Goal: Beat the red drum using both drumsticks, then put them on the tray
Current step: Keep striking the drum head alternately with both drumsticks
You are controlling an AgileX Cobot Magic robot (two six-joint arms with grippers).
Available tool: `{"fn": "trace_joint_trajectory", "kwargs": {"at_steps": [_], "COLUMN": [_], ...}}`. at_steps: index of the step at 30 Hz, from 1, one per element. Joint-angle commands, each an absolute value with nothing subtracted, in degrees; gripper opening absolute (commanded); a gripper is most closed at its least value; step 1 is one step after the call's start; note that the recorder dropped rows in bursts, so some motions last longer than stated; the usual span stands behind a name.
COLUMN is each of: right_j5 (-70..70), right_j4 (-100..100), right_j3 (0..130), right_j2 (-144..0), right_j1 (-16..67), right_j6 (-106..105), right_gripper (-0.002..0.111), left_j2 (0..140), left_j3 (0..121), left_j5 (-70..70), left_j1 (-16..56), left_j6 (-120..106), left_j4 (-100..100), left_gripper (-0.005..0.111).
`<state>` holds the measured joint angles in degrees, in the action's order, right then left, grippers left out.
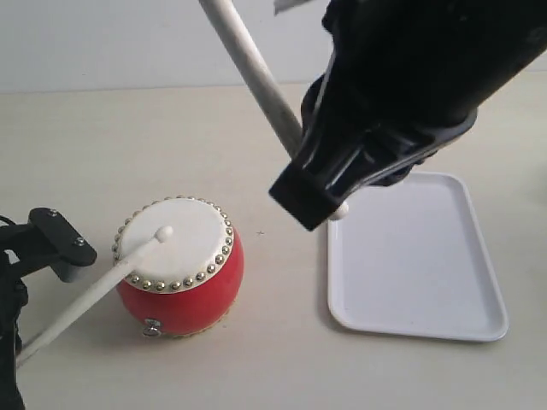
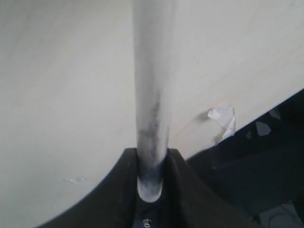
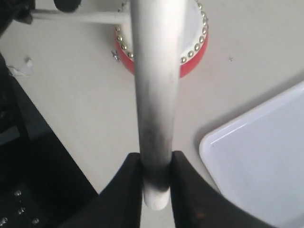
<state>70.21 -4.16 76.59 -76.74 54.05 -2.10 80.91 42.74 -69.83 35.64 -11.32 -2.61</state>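
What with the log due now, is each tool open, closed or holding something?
Left tool: closed, holding the left drumstick.
Right tool: closed, holding the right drumstick.

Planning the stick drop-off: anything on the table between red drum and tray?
Nothing: bare table between red drum and tray, seen in exterior and right wrist views.

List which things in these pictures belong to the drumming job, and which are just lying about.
Belong to the job:
red drum
left drumstick, gripped in the left claw
right drumstick, gripped in the right claw
tray

Just lying about:
crumpled white scrap on the table
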Motion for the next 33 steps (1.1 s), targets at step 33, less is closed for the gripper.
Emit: {"fn": "trace_joint_trajectory", "kwargs": {"at_steps": [33], "right_j5": [69.96], "right_j4": [-6.96], "right_j3": [73.53], "right_j2": [-68.75], "right_j1": [53.94], "right_j6": [1.01], "right_gripper": [0.0], "left_j2": [87.0], "left_j3": [42.66], "left_j5": [-69.96], "left_j1": [35.9], "left_j6": [-13.23], "left_j4": [-0.36], "left_gripper": [0.0]}}
